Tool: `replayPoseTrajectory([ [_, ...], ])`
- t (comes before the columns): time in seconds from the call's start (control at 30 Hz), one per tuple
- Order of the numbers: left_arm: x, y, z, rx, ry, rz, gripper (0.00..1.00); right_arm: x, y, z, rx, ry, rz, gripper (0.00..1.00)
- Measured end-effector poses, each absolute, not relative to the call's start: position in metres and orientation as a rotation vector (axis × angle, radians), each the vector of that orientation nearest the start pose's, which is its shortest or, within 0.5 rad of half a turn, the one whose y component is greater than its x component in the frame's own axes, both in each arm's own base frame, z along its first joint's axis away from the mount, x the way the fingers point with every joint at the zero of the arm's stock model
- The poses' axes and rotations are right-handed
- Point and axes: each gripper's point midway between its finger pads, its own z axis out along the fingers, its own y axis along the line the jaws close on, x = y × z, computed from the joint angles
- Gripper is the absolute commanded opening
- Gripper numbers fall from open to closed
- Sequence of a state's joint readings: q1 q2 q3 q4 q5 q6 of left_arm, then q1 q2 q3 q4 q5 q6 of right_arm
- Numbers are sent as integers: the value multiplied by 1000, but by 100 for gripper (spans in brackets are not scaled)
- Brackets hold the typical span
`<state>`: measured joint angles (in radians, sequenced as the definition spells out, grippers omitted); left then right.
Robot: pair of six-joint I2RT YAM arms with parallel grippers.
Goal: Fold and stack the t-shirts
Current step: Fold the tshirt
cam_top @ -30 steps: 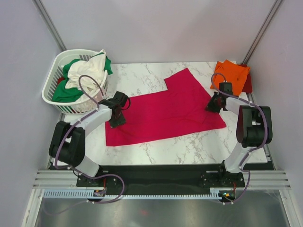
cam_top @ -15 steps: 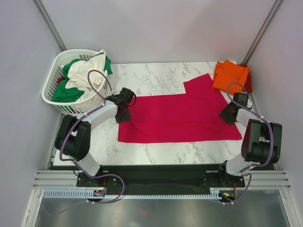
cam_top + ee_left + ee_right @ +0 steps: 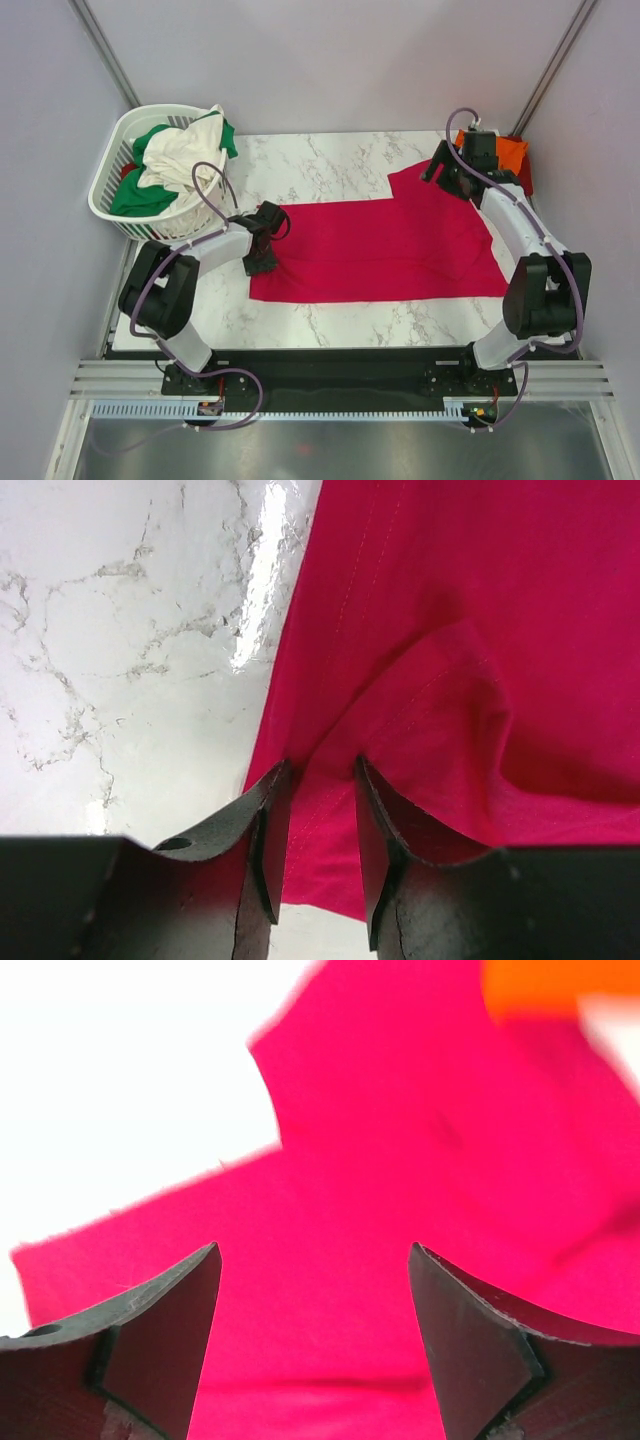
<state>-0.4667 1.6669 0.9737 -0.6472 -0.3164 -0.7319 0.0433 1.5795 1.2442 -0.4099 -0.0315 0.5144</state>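
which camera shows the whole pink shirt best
Top external: the crimson-pink t-shirt lies spread across the table, with nearly all its outline visible. Left wrist shows only its edge, lying under the left hand. Right wrist shows a blurred patch with a sleeve below the open right hand.

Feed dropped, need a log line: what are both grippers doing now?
left gripper: partly open at pink shirt edge | right gripper: open, empty, over its far right part

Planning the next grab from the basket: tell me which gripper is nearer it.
Left. The left gripper sits at the pink shirt's left edge, just right of the basket; the right gripper hangs open across the table, by the orange shirt.
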Motion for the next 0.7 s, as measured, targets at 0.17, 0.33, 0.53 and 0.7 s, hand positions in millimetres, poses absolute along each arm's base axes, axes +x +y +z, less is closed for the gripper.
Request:
replayPoseTrajectory([
  [0.17, 279, -106, 16, -449, 2728, 202, 45, 491, 47, 191, 473, 2191, 338, 87],
  [0.33, 271, -95, 16, -554, 2698, 194, 50, 525, 53, 155, 440, 2260, 364, 91],
  [0.53, 245, -66, 16, -678, 2686, 210, 51, 549, 56, 111, 433, 2340, 351, 93],
  [0.7, 241, -59, 16, -720, 2698, 216, 51, 581, 55, 102, 410, 2326, 342, 95],
])
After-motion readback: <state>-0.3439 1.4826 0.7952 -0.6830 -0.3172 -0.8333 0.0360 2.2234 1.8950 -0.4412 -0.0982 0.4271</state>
